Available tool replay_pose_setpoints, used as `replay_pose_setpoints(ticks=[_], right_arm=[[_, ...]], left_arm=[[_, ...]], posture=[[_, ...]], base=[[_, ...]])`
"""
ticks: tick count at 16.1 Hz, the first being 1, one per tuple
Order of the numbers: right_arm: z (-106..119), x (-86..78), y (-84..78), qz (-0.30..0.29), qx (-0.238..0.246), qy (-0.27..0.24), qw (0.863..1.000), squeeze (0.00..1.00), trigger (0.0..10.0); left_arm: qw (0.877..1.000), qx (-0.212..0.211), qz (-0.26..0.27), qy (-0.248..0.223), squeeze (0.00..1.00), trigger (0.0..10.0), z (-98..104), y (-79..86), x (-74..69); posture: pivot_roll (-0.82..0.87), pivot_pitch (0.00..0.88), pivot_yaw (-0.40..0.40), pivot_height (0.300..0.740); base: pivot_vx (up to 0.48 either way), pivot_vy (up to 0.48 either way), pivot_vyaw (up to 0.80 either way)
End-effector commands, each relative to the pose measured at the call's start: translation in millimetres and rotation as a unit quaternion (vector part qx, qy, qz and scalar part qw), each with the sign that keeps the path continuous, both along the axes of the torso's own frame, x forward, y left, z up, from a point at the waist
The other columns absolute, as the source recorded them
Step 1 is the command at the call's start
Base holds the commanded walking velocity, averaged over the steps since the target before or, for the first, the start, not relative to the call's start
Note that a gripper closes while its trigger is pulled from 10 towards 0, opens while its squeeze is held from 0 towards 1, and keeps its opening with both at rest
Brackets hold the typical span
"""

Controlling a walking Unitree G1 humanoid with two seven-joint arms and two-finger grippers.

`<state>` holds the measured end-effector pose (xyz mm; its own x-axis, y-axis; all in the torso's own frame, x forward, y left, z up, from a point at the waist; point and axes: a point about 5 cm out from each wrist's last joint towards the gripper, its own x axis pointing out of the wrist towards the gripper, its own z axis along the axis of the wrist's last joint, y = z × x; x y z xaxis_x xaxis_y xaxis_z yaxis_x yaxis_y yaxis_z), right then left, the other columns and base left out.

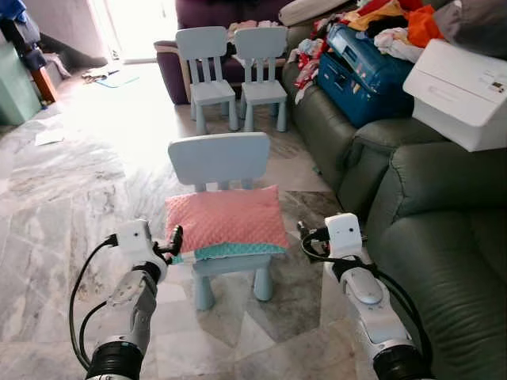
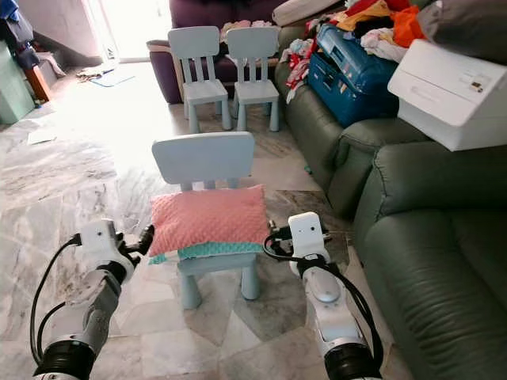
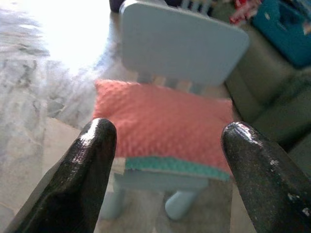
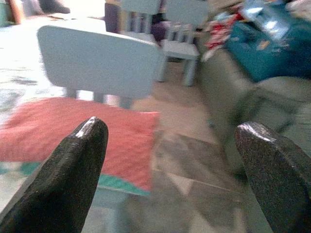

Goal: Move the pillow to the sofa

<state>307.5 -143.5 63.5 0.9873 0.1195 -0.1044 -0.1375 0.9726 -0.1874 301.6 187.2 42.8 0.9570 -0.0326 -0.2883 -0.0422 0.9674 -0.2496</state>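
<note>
- One pink pillow (image 1: pixel 226 219) with a teal underside lies flat on the seat of a small pale blue chair (image 1: pixel 219 161), overhanging the seat on both sides and resting against the chair's backrest.
- The left gripper (image 3: pixel 165 141) is held near the pillow's left edge, not touching it; its fingers (image 3: pixel 92 160) stand wide apart and empty, with the pillow seen between them in the left wrist view.
- The right gripper (image 4: pixel 172 155) is raised beside the pillow's right edge, also clear of it; its fingers (image 4: pixel 80 165) are spread wide with nothing between them.
- The dark green sofa (image 1: pixel 444 237) stands to the right of the chair, its nearer cushions bare.
- Farther along the sofa sit a white box-like appliance (image 1: pixel 463 91), a blue suitcase (image 1: pixel 360 67) and a heap of clothes (image 1: pixel 388 20).
- Two more pale blue chairs (image 1: pixel 234 67) stand side by side beyond the near chair, in front of a purple couch (image 1: pixel 222 16).
- The floor (image 1: pixel 71 174) is grey veined marble, bright with glare towards the far doorway.
</note>
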Motion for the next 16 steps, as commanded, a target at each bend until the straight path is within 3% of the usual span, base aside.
replay_pose_setpoints(ticks=[1, 3, 4, 8, 10, 12, 13, 16], right_arm=[[4.8, 1.3, -11.0, -0.038, -0.009, -0.017, 0.999, 0.0, 10.0], [7.1, 1.2, -24.8, -0.072, 0.0, -0.014, 0.997, 0.0, 10.0], [8.0, -1.1, -40.7, -0.099, 0.02, -0.003, 0.995, 0.0, 10.0], [-5.5, -17.3, -62.8, -0.133, 0.085, 0.041, 0.987, 0.0, 10.0], [-10.9, -31.0, -76.4, -0.144, 0.073, 0.052, 0.985, 0.0, 10.0], [-18.4, -49.2, -109.7, -0.178, 0.058, 0.076, 0.979, 0.0, 10.0], [-19.4, -50.6, -114.6, -0.184, 0.066, 0.082, 0.977, 0.0, 10.0], [-16.5, -44.8, -103.0, -0.156, 0.082, 0.098, 0.98, 0.0, 10.0]], left_arm=[[0.999, 0.015, -0.03, 0.018, 0.0, 10.0, -4.3, -6.1, -0.3], [0.998, 0.027, -0.057, 0.018, 0.0, 10.0, -3.0, -11.8, -0.8], [0.995, 0.046, -0.083, 0.016, 0.0, 10.0, -0.5, -14.5, -3.4], [0.991, 0.069, -0.111, 0.027, 0.0, 10.0, -5.7, -9.6, -17.3], [0.992, 0.066, -0.101, 0.039, 0.0, 10.0, -11.3, -4.3, -21.7], [0.991, 0.069, -0.104, 0.046, 0.0, 10.0, -12.5, -3.9, -23.6], [0.991, 0.069, -0.105, 0.047, 0.0, 10.0, -13.0, -4.8, -23.0], [0.99, 0.069, -0.112, 0.041, 0.0, 10.0, -9.7, -10.2, -18.9]], posture=[[-0.15, 0.0, 0.029, 0.74], [-0.15, 0.0, 0.028, 0.74], [-0.15, 0.0, 0.028, 0.74], [-0.16, 0.0, 0.034, 0.74], [-0.17, 0.0, 0.038, 0.74], [-0.19, 0.0, 0.041, 0.74], [-0.2, 0.0, 0.042, 0.74], [-0.19, 0.0, 0.034, 0.74]], base=[[0.0, 0.0, 0.0], [0.0, 0.0, 0.0], [0.0, 0.0, 0.0], [0.0, 0.0, 0.0], [0.0, 0.0, 0.0], [0.0, 0.0, 0.0], [0.0, 0.0, 0.0], [0.0, 0.0, 0.0]])
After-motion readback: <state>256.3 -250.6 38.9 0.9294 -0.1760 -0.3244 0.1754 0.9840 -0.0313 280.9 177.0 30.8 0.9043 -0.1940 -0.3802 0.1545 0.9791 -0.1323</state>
